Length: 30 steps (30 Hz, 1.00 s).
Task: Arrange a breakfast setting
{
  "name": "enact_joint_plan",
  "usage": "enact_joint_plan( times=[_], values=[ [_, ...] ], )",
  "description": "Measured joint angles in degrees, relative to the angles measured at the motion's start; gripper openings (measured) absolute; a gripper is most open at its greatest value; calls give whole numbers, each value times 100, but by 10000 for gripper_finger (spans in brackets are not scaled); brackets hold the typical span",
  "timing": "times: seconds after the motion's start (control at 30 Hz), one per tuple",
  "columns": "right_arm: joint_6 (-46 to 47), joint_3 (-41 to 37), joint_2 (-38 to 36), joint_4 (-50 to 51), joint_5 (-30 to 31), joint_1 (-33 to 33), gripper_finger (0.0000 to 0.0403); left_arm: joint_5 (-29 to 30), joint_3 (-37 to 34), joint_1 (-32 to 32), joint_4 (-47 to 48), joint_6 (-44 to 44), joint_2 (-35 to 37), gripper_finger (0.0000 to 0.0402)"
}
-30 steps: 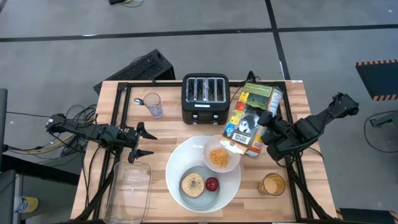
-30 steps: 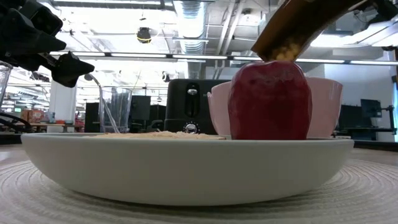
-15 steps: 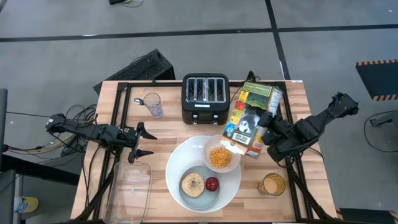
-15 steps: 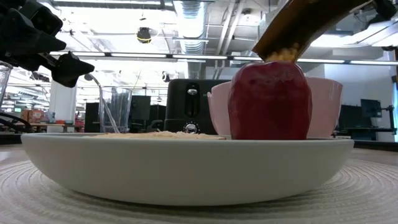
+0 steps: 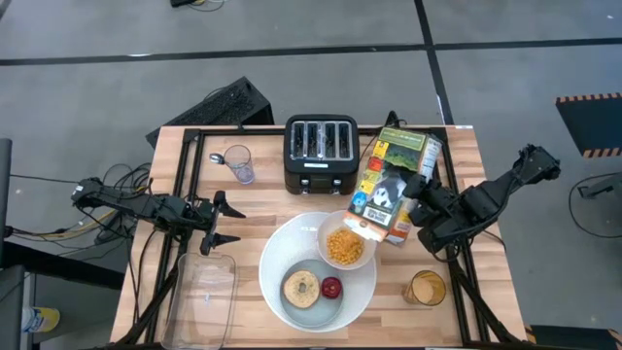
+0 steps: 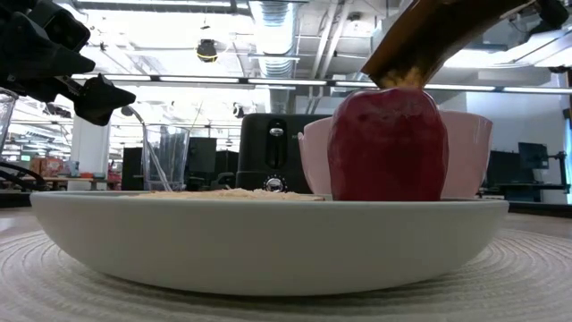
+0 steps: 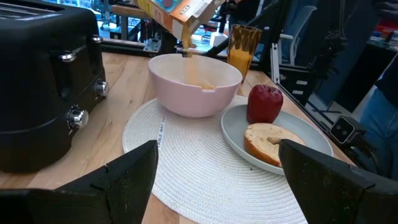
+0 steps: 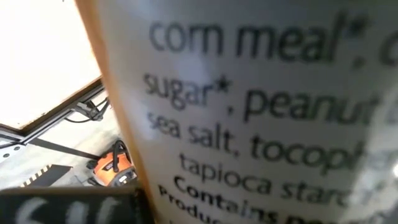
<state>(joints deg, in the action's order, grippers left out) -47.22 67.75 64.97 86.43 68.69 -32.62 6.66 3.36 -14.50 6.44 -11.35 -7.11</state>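
A small grey plate (image 5: 282,258) lies on a round mat. On it are a toasted bagel half (image 5: 301,289) and a small red apple (image 5: 331,288); behind it on the mat is a small white bowl (image 5: 346,243) holding orange cereal balls (image 5: 342,246). My right gripper (image 5: 416,202) is shut on a cereal box (image 5: 389,185) tipped over the bowl. My left gripper (image 5: 228,220) is open and empty, left of the plate, above the table. A spoon stands in a glass (image 5: 238,163) at the far left. My right gripper holds the cereal box by its narrow right side (image 5: 408,199), coming level from the table's right. The printed side fills the right wrist view (image 8: 249,112) and hides the fingers. The box is lifted clear, its open end (image 7: 189,25) tipped down over the bowl (image 7: 194,84).
A black toaster (image 5: 321,153) stands behind the plate. A glass of orange juice (image 5: 426,289) stands at the near right. A clear empty container (image 5: 201,292) lies at the near left. The mat's far left part is bare.
Orange cereal balls have kept falling from the box's open end into the bowl, and the heap in the bowl has grown wider. Both grippers have stayed in place.
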Motion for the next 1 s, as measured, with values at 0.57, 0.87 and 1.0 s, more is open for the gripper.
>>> enact_joint_plan(
  times=[0.57,0.87,1.0],
  values=[
    [890,-4,-63,241,-255,26,163,0,0,0,0,0,0,320],
    [1870,-4,-288,359,-833,160,163,0,0,2,1,0,0,320],
    [2223,-4,-509,357,-1159,267,163,-1,0,2,1,0,0,320]
  ],
)
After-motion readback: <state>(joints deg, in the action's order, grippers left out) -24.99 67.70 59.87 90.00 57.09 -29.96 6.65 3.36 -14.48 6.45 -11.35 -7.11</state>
